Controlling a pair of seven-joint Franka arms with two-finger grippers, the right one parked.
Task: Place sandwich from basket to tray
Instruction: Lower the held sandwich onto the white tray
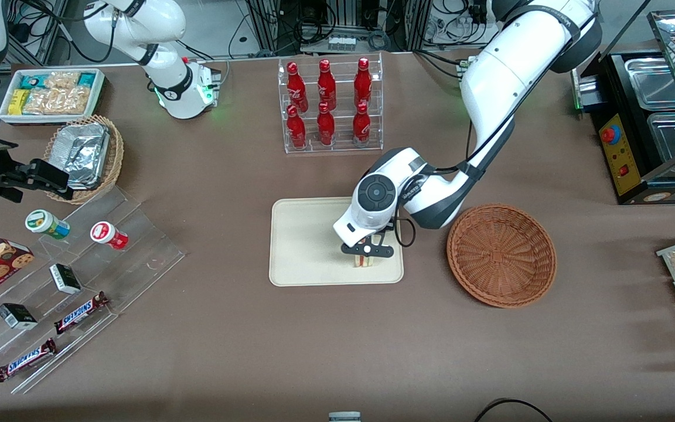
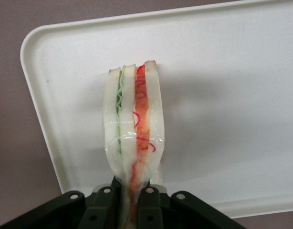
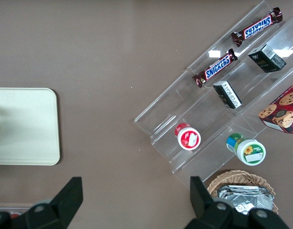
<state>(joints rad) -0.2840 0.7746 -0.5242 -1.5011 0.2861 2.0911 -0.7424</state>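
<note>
gripping hand [image 1: 366,253], layered sandwich [image 2: 133,129]

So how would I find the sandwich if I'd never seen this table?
Look for the rack of red bottles, then come nearer the front camera to the flat cream tray. The gripper is over it, shut on the sandwich, a wedge of white bread with green and red stripes. The brown basket beside the tray has nothing in it.

The tray [image 1: 302,246] lies on the desk [image 1: 337,340] just beside the basket [image 1: 501,255]. The gripper [image 1: 367,253] hangs over the tray's half nearest the basket, its jaws clamped on the sandwich [image 2: 133,129], which stands upright on the tray.
</note>
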